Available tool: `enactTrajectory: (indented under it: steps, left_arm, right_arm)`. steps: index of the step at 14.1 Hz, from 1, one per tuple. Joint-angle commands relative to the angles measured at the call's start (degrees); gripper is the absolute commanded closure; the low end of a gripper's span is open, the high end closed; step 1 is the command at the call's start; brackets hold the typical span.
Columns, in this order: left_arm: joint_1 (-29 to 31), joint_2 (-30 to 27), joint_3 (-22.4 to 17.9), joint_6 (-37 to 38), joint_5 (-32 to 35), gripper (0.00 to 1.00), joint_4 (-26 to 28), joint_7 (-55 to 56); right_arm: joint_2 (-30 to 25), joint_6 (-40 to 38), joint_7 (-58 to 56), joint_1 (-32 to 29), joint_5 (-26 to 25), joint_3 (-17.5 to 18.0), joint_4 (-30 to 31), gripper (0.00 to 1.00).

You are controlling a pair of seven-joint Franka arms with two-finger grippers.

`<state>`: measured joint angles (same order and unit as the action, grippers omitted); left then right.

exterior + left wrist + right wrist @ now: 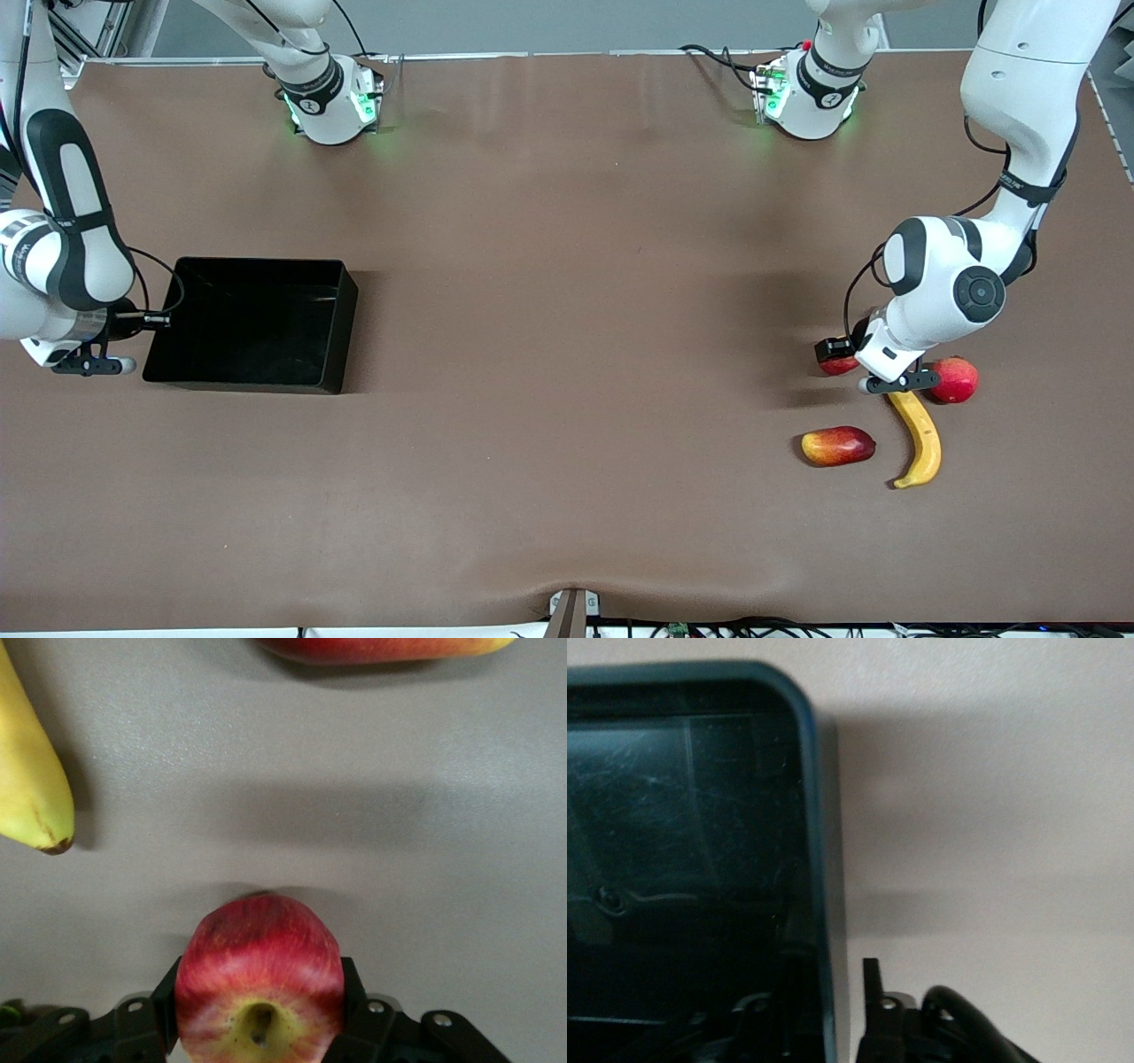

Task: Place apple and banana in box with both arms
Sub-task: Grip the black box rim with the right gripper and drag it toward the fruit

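The apple [259, 979], red with a yellow stem hollow, sits between the fingers [165, 1008] of my left gripper [260, 1014], which press on both of its sides at table level. In the front view the apple [840, 366] shows partly under the left gripper [858, 374]. The banana [921, 439] lies just nearer the camera; its dark tip [55, 847] shows in the left wrist view. The black box [252, 379] stands at the right arm's end of the table. My right gripper [135, 353] [828, 997] is open and straddles the box's end wall [813, 815], with a gap outside the wall.
An oblong red-and-yellow fruit [837, 446] [381, 647] lies beside the banana. A larger round red-pink fruit [955, 379] sits next to the banana's upper tip, beside the left gripper. The brown table [567, 354] stretches between the box and the fruits.
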<state>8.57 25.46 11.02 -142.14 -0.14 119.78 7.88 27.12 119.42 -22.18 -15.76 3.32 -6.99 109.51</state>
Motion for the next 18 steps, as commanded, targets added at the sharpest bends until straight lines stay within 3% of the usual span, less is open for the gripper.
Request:
enactTrajectory:
  steps: [1, 5, 10, 12, 15, 18]
  left_arm:
    - [0.0, -6.2, 0.1, 6.3, 0.7, 1.00, -0.8, -0.3]
    - [0.0, -11.1, 0.2, 16.5, 0.7, 1.00, -5.6, 0.3]
    - [-0.8, -14.9, 2.1, 26.4, 0.8, 1.00, -11.2, 6.9]
    - [-0.9, -14.8, 3.5, 30.6, 0.8, 1.00, -14.8, 9.5]
    - [-1.0, -14.7, 5.3, 32.0, 1.6, 1.00, -17.6, 12.9]
    - [-1.5, -14.3, 5.9, 33.1, 2.0, 1.00, -19.7, 14.4]
  right_arm:
    - [-2.2, -3.9, -1.1, -0.9, 0.9, 1.0, -1.0, 1.00]
    - [-2.2, -15.7, -2.2, -0.8, 1.2, 1.5, -9.3, 1.00]
    - [-2.2, -30.4, -3.0, 0.3, 5.9, 1.9, -21.9, 1.00]
    - [-2.4, -34.1, -3.0, 2.5, 8.1, 1.9, -23.6, 1.00]
    - [-4.2, -35.5, -7.4, 7.0, 7.8, 6.7, -24.2, 1.00]
    - [-5.1, -35.6, 3.3, 12.2, 8.4, 7.1, -24.2, 1.00]
